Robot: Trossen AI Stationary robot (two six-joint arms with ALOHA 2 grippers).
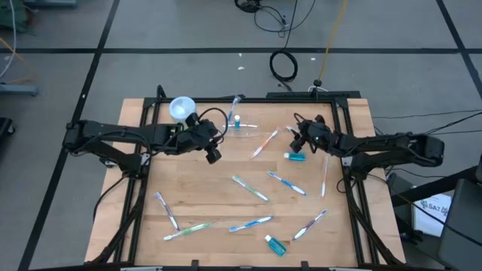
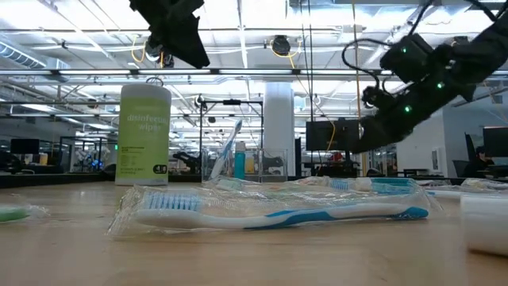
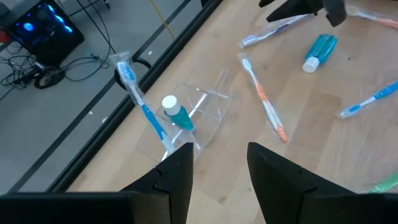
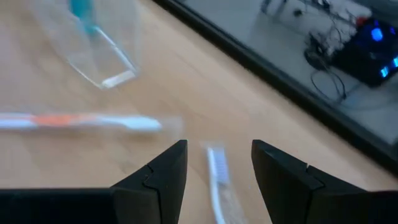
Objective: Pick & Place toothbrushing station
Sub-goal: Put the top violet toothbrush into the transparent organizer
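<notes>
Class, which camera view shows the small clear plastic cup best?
The left wrist view: the small clear plastic cup sits central, holding a blue toothbrush and a white-capped tube. High view shows it tiny; low view distant; right wrist view only a blurred corner.

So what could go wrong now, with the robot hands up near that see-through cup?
The clear cup already holds a blue toothbrush and a small tube. The open left gripper hovers well above and short of it, but a bump might still tip the cup and spill them. The open right gripper is over a wrapped toothbrush lying flat; slim and slippery, it may slide instead of lifting.
</notes>
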